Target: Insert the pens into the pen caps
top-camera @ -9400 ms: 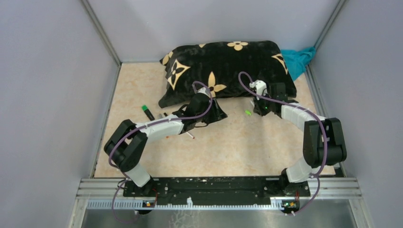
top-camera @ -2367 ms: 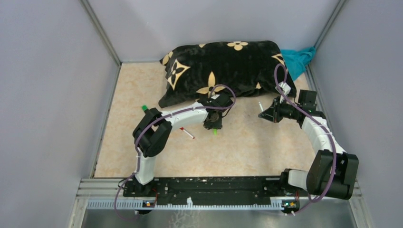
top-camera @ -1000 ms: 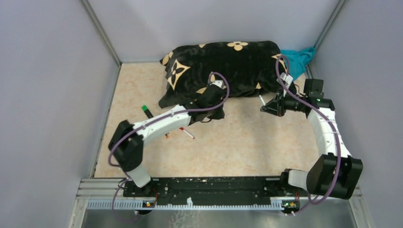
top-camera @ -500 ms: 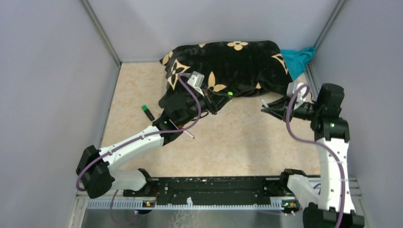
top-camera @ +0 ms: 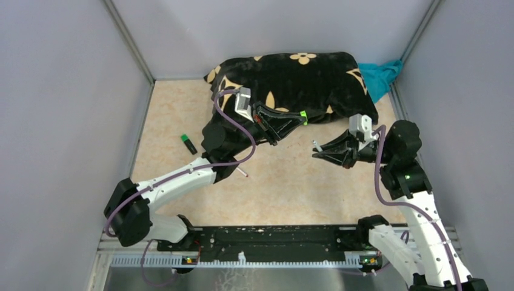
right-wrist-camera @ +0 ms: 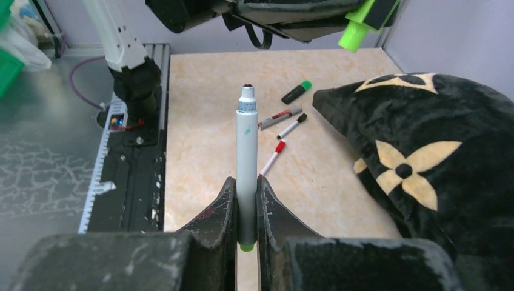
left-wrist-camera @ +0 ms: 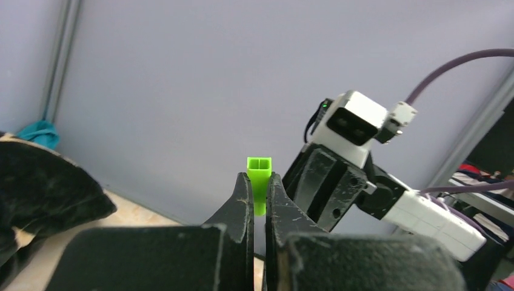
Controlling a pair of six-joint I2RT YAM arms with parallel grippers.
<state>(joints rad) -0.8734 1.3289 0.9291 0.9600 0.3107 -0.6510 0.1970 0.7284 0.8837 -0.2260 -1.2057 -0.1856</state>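
Note:
My left gripper (top-camera: 298,119) is raised in front of the pillow, shut on a bright green pen cap (top-camera: 304,115). In the left wrist view the cap (left-wrist-camera: 259,168) sticks out past the fingertips of the left gripper (left-wrist-camera: 259,183), its hollow end facing away. My right gripper (top-camera: 327,152) is shut on a white pen (top-camera: 316,145) whose tip points left toward the cap. The right wrist view shows that pen (right-wrist-camera: 246,145) upright in the right gripper (right-wrist-camera: 246,189), with the cap (right-wrist-camera: 354,33) up and to the right of its tip.
Loose pens lie on the table: a black marker with a green end (top-camera: 188,143), a red-tipped pen (top-camera: 242,172), and a grey pen (right-wrist-camera: 280,117) and a thin black pen (right-wrist-camera: 292,127). A black flowered pillow (top-camera: 285,76) and a teal cloth (top-camera: 380,76) fill the back.
Both arms have risen. The left gripper swung up and right with the green cap. The right gripper came left and nearer with the white pen, closing the gap between pen tip and cap.

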